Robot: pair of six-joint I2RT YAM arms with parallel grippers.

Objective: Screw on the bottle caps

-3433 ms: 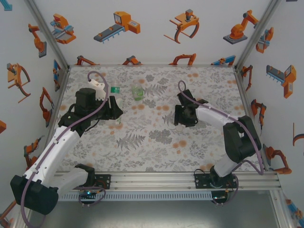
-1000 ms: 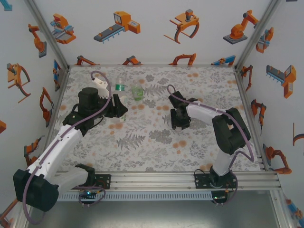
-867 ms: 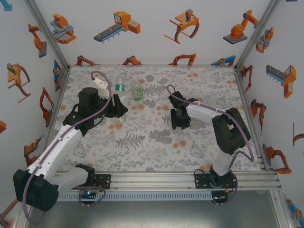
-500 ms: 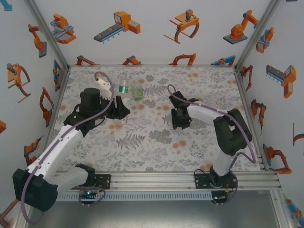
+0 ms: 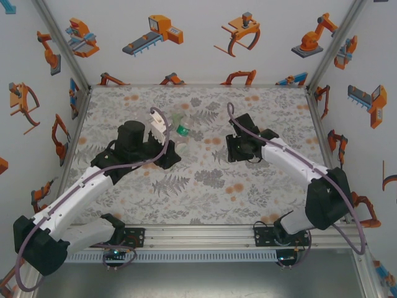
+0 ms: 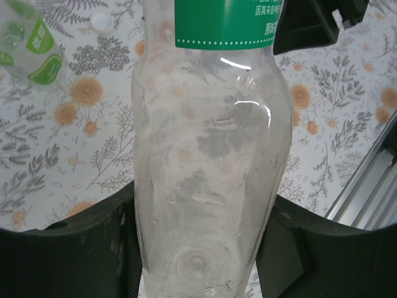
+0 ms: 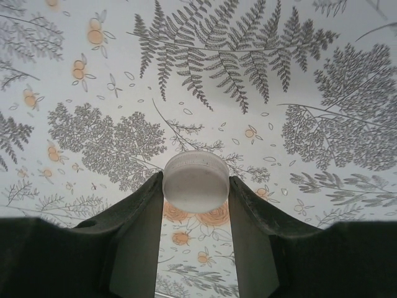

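Left fingers [image 6: 93, 248] clenched on the lower body of a tall clear bottle [image 6: 205, 186], base toward the wrist, green label toward the far end. Seen from above, bottle tilted over the middle-left of the flowered counter [image 5: 205, 180]. Right fingers [image 7: 133, 242] grasping a white cap [image 7: 195, 180] by its rim, one pad on each side, flat face toward the camera, held above the counter and well apart from the bottle. On the counter beyond the held bottle, a small bottle [image 6: 31, 43] with a green label and a loose cap [image 6: 102, 20] near it. Stage, as judged: bottle and cap each in hand, not yet brought together, so the approach before threading the first cap. Next move, by the look of it: bring cap and bottle neck onto one line, seat the cap squarely on the neck, then turn while keeping the bottle from rotating. Likely fault: cap set on crooked.
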